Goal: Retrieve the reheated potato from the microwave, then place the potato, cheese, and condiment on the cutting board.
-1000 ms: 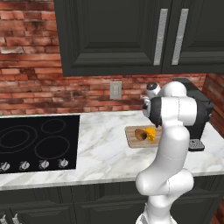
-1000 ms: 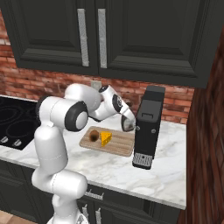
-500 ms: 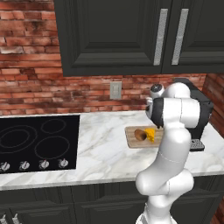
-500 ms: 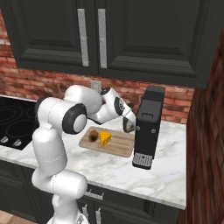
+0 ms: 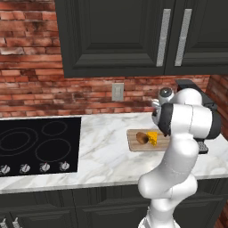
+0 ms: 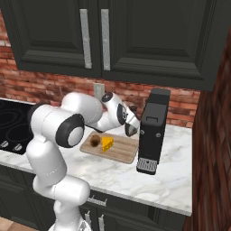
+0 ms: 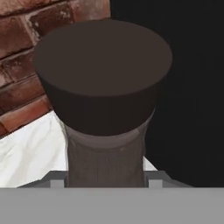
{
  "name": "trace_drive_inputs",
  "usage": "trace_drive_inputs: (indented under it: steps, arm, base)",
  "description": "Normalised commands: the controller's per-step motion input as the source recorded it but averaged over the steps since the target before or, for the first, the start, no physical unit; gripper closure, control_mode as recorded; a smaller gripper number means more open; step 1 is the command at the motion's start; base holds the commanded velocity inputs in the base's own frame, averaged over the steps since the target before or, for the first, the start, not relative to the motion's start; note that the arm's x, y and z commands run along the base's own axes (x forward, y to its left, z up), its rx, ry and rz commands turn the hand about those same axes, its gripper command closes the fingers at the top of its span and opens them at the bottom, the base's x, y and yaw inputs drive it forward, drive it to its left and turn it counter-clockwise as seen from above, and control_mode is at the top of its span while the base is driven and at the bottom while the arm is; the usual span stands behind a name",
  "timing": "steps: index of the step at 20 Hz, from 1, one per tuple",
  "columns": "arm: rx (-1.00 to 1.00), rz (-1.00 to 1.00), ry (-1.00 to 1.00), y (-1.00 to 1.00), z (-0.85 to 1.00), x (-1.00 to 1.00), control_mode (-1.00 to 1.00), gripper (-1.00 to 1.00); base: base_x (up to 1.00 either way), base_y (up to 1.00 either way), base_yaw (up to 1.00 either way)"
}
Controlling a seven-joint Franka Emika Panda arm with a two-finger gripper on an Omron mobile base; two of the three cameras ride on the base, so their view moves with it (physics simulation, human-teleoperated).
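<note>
Condiment: slim bottle with a broad dark cap and a paler, greyish neck below it, seen from close up in the hand view; upright on the white marble counter, against the red brick wall and just beside the black coffee machine. No label or writing can be read on it

Gripper: dark-tipped, down at the back of the counter between the cutting board and the coffee machine. In the hand view the bottle's neck stands right at the bottom edge where the finger tips rise, one on each side of it, but whether the claw is clamped on the neck or merely around it cannot be told

Arm pose: white arm folded over itself, elbow high, forearm reaching forward and down over the board, wrist pitched toward the wall

Cutting board: light wood, flat on the counter, left of the coffee machine

Potato: brown, lying on the board's left part

Cheese: yellow-orange wedge on the board, just beside the potato on its right, close enough that contact cannot be judged

Cooktop: black glass, set in the counter to the left, row of knobs along its front; markings too small to read

Upper cabinets: dark, with pale bar handles

Wall outlet: pale plate on the brick; no writing legible
</note>
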Motion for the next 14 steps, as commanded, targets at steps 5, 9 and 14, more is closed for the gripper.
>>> trace_drive_inputs:
  steps: [5, 9, 14]
  arm:
    - [0.00, 0.07, -0.05, 0.00, 0.27, -0.26, -1.00, 1.00]
    - [0.00, 0.05, 0.00, 0.00, 0.25, -0.49, -1.00, 1.00]
    - [0.02, 0.08, 0.00, 0.00, 0.16, -0.57, -1.00, 1.00]
  base:
    - [0.00, 0.00, 0.00]
    - [0.00, 0.00, 0.00]
    - [0.00, 0.00, 0.00]
